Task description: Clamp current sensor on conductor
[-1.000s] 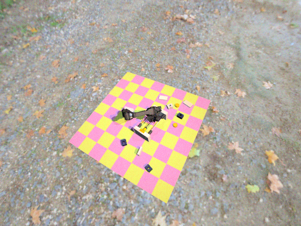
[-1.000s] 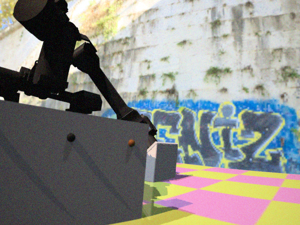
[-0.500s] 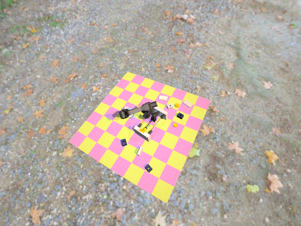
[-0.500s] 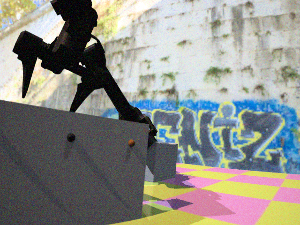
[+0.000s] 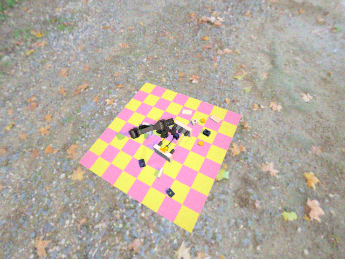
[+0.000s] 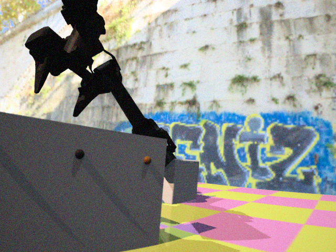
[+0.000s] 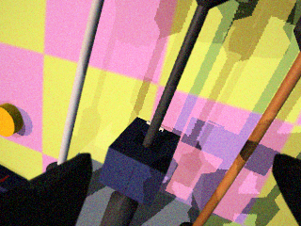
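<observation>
The sensor (image 5: 176,136) (image 7: 141,162), a dark navy block, sits tilted around the black conductor (image 5: 170,142) (image 7: 176,82), apart from the fingers. It looks closed; its latch and arrow are unreadable. The straight conductor runs through it. Beside the conductor's far end from the sensor lies a yellow marker (image 5: 163,149), lettering illegible.

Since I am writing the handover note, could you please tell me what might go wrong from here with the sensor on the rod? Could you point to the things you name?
The dark blue block-shaped sensor (image 7: 136,162) sits round the black rod (image 7: 178,75); its latch is unreadable, so it might be unlatched. The open black end effector (image 7: 182,169) could snag the orange-brown rod (image 7: 270,118) while withdrawing.
</observation>
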Tool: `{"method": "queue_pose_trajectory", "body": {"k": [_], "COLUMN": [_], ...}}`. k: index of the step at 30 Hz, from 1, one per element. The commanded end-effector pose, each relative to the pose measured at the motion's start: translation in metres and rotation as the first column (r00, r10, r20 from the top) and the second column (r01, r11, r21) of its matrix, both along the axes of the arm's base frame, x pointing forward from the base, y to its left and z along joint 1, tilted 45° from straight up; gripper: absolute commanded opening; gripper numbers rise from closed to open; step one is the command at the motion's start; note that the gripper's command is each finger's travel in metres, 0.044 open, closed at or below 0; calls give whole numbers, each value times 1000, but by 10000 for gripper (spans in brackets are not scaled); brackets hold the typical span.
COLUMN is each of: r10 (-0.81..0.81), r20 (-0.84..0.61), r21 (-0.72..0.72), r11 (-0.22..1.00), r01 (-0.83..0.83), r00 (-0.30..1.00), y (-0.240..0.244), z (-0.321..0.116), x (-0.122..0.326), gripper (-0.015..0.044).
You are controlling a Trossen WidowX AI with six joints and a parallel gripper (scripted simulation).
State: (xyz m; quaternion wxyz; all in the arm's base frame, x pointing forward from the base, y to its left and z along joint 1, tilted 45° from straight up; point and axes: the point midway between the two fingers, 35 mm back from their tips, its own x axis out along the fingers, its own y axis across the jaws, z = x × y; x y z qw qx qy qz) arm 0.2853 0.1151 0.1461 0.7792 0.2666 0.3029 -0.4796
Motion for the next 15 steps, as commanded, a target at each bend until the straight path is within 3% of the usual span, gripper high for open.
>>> {"method": "queue_pose_trajectory", "body": {"k": [1, 7, 15], "r10": [258, 597, 850], "r20": [-180, -337, -442], "r21": [19, 69, 69], "r11": [966, 787, 350], "r01": [-259, -613, -934], "r00": [949, 728, 286], "y": [-16, -36, -56], "z": [12, 26, 45], "x": [-9, -21, -37], "gripper": [440, 440, 440]}}
